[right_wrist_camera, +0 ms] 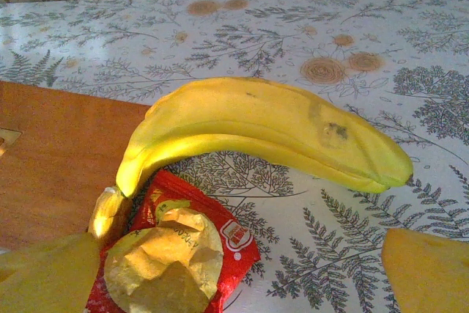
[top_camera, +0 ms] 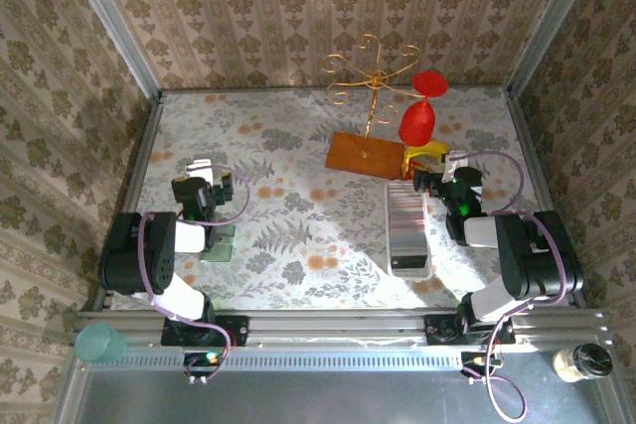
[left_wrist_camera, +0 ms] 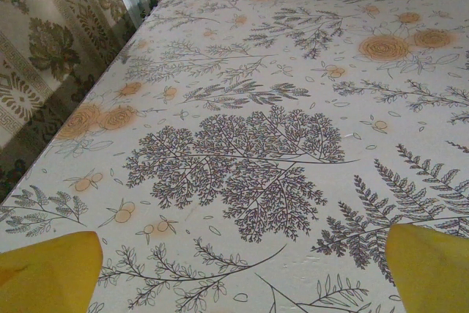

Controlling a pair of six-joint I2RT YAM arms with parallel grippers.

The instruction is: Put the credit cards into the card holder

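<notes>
The card holder (top_camera: 221, 243), a small grey-green rectangle, lies flat on the flowered table beside my left arm, which partly covers it. The credit cards are out of view. My left gripper (top_camera: 211, 174) stands beyond the card holder, open. In the left wrist view its yellow fingertips (left_wrist_camera: 47, 273) sit far apart, with only bare tablecloth between them, around the left gripper (left_wrist_camera: 242, 284). My right gripper (top_camera: 437, 171) is open at the right, beside the banana. In the right wrist view the right gripper (right_wrist_camera: 238, 284) is spread wide over a red packet.
A long white ribbed tray (top_camera: 407, 230) lies right of centre. Behind it are a brown wooden board (top_camera: 366, 154) with a gold wire stand (top_camera: 373, 76), red pieces (top_camera: 419, 118) and a banana (right_wrist_camera: 256, 126). The red packet (right_wrist_camera: 234, 236) lies by the board (right_wrist_camera: 51, 166). Walls enclose the table.
</notes>
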